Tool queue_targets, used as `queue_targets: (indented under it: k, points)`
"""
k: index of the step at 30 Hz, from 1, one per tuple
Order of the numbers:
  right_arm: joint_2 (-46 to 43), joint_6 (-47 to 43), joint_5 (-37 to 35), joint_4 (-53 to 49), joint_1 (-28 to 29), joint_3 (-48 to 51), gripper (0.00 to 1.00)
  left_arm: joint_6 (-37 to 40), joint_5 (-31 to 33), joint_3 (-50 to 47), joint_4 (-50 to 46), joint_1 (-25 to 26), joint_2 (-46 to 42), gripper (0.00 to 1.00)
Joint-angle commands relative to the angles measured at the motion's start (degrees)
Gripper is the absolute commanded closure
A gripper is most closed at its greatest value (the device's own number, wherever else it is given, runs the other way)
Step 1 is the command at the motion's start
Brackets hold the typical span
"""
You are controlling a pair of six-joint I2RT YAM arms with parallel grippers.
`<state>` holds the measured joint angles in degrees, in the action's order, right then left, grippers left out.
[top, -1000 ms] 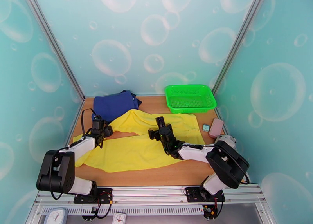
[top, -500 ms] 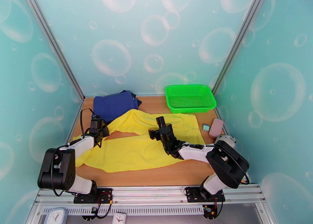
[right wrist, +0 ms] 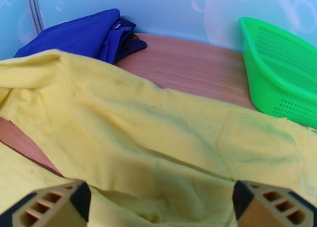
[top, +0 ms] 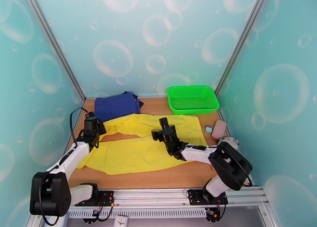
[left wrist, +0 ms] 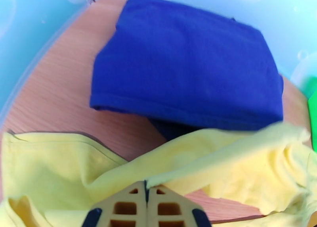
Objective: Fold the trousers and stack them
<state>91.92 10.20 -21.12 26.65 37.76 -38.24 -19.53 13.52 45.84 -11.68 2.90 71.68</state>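
Observation:
The yellow trousers [top: 134, 154] lie spread across the wooden table, one leg along the front and the other running behind it towards the left. My left gripper [top: 98, 127] is at the left end of that far leg. In the left wrist view its fingertips [left wrist: 146, 184] are pressed together, with a fold of the yellow cloth [left wrist: 237, 164] pinched between them and lifted. My right gripper [top: 159, 128] hovers over the middle of the trousers, jaws wide open. Its two fingers frame bare yellow cloth [right wrist: 158, 136] in the right wrist view.
A folded navy blue cloth [top: 117, 106] lies at the back left, just behind the held leg. A green plastic basket [top: 193, 99] stands at the back right. A small teal object [top: 208, 129] and a pink one [top: 218, 129] rest near the right edge.
My left gripper has shut on the end of the far trouser leg, and the arm has swung left, dragging that leg leftward. The right arm has hardly moved.

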Motion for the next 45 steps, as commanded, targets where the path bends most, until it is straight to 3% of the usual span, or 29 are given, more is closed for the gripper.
queue_targets:
  k: [1, 5, 14, 15, 16, 18, 20, 21, 24, 27, 31, 33, 35, 45]
  points:
    - [3.5, 6.8, 3.1, -3.8, -4.3, -2.7, 0.01, -0.2, 5.8, 7.4, -7.7, -0.8, 2.4, 1.0]
    - [6.5, 10.6, 8.7, -6.1, -8.4, -4.2, 0.01, 1.2, 8.8, 14.3, -10.2, -1.6, 9.1, 1.0]
    - [9.1, 10.6, 7.1, -9.7, -9.3, -6.6, 0.01, 8.1, 9.7, 28.2, -8.1, -4.0, 25.7, 1.0]
    - [9.4, 10.5, 6.8, -10.1, -9.3, -6.9, 0.01, 8.9, 9.6, 29.6, -7.2, -4.2, 27.7, 0.96]
    - [9.5, 10.5, 6.7, -10.1, -9.3, -6.9, 0.01, 9.9, 9.4, 31.2, -5.7, -4.4, 29.9, 0.84]
    - [9.4, 10.4, 6.7, -10.3, -9.3, -7.0, 0.01, 11.6, 7.7, 34.9, -3.9, -5.0, 34.2, 0.78]
    - [8.8, 10.1, 6.6, -9.9, -9.3, -6.8, 0.01, 13.6, 7.4, 37.9, -2.8, -5.7, 37.4, 0.6]
    - [8.4, 9.9, 6.6, -9.5, -9.2, -6.4, 0.01, 13.7, 8.1, 38.2, -2.6, -5.9, 37.9, 0.58]
    - [6.1, 8.4, 5.8, -7.7, -7.9, -5.0, 0.01, 11.5, 9.8, 34.3, -0.2, -6.4, 34.1, 0.4]
    - [4.0, 6.2, 3.1, -5.8, -5.5, -3.9, 0.01, 7.8, 9.9, 23.5, 5.0, -6.2, 24.7, 0.31]
    - [3.1, 6.1, 3.8, -4.9, -4.2, -3.5, 0.01, -1.5, 5.5, 9.4, 2.6, -5.8, 15.3, 0.31]
    - [3.3, 6.3, 4.6, -5.3, -4.0, -3.8, 0.01, -4.3, 2.8, 5.1, 0.5, -5.5, 14.8, 0.35]
    - [3.3, 6.5, 5.1, -5.0, -4.1, -3.7, 0.01, -4.8, 4.3, 2.1, -0.4, -4.4, 15.4, 0.39]
    - [3.4, 6.1, 5.0, -4.9, -3.8, -3.8, 0.01, -0.7, 5.1, 3.2, 1.0, -4.3, 22.7, 0.42]
